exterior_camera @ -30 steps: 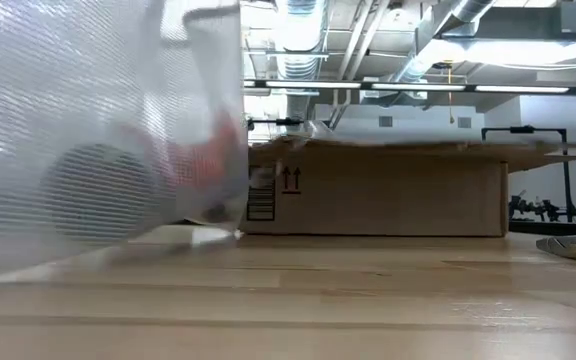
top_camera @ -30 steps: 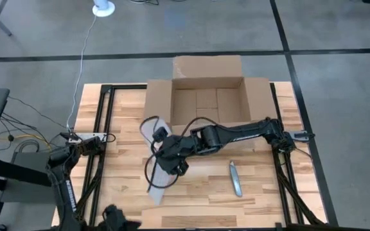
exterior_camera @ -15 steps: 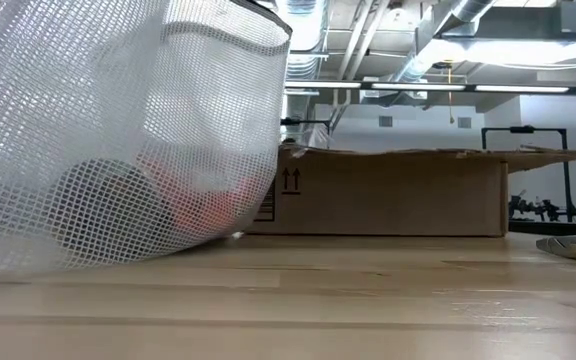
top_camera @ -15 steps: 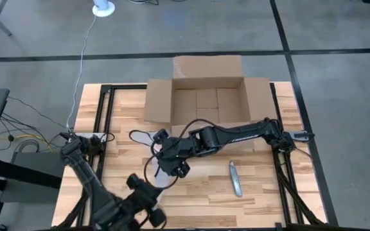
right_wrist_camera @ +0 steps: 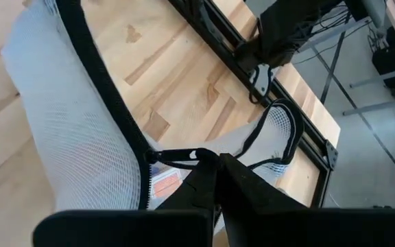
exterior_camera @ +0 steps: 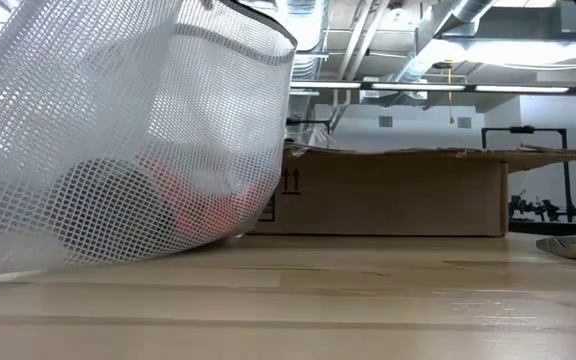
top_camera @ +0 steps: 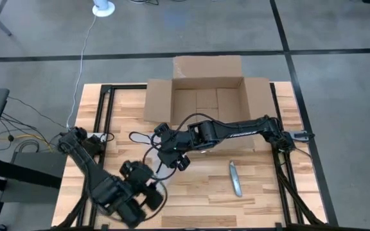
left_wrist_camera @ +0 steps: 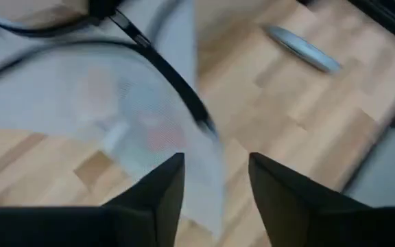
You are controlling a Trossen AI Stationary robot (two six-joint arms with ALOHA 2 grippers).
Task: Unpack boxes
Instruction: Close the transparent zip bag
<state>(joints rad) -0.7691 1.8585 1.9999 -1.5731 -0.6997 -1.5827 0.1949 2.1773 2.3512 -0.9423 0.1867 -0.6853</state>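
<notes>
Box (top_camera: 207,97) open, flaps out, at tabletop's (top_camera: 262,192) far edge. Right gripper (right_wrist_camera: 217,168) clenched on mesh bag (right_wrist_camera: 81,151) near tabletop's middle. Left gripper (left_wrist_camera: 214,178) released, at near-left corner over bag.

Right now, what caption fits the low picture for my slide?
A white mesh zip bag fills the near table, with the brown cardboard box standing behind it.

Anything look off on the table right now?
Mostly fine. The mesh zip bag sits so close to the low camera that it hides half that view. The cardboard box is open and looks empty. A grey tool lies loose on the table.
</notes>
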